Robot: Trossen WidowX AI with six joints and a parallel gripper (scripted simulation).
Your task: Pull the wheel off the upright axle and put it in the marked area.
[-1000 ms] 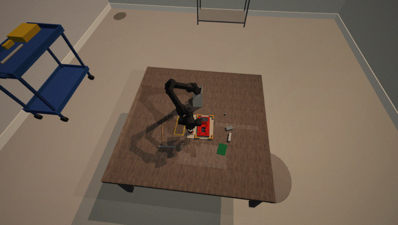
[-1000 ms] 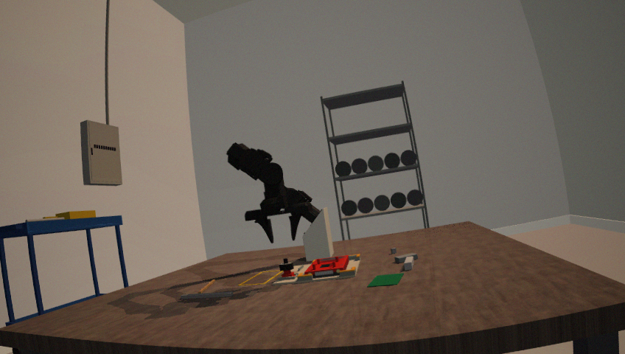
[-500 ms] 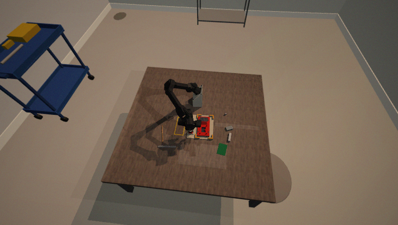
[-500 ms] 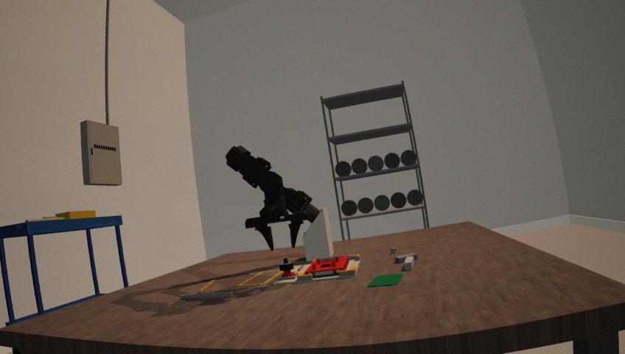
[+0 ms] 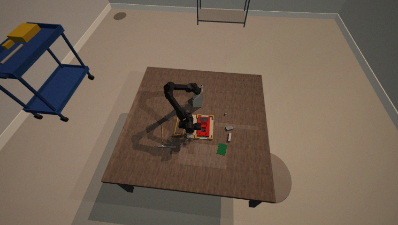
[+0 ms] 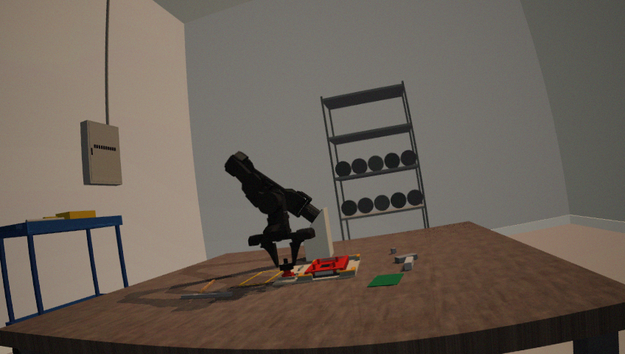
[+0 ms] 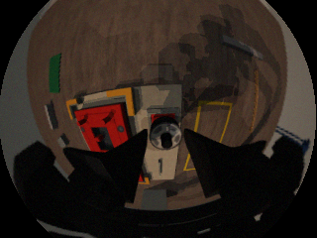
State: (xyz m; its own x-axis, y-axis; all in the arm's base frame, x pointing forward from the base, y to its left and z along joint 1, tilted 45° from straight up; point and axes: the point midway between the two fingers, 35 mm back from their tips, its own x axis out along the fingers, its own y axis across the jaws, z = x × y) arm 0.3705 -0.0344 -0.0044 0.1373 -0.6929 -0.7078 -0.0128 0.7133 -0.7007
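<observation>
The dark wheel (image 6: 287, 266) (image 7: 157, 136) sits on its upright axle over a red base (image 6: 287, 273) at one end of a pale plate (image 7: 169, 164). My gripper (image 6: 284, 264) (image 7: 165, 131) points down over it, open. Its fingertips are on either side of the wheel at about its height, with a narrow gap on each side in the wrist view. The marked area, a yellow outline (image 5: 176, 126) (image 6: 250, 279) (image 7: 215, 103), lies on the table beside the plate, with no object in it. In the top view the arm hides the wheel.
A red fixture (image 5: 207, 125) (image 6: 340, 262) (image 7: 119, 116) with orange corners adjoins the plate. Beyond the marked area lie an orange stick (image 5: 162, 134) (image 7: 256, 99) and a grey bar (image 5: 166, 146) (image 6: 205, 296). A green square (image 5: 222, 149) (image 6: 385, 280) and small grey blocks lie on the opposite side.
</observation>
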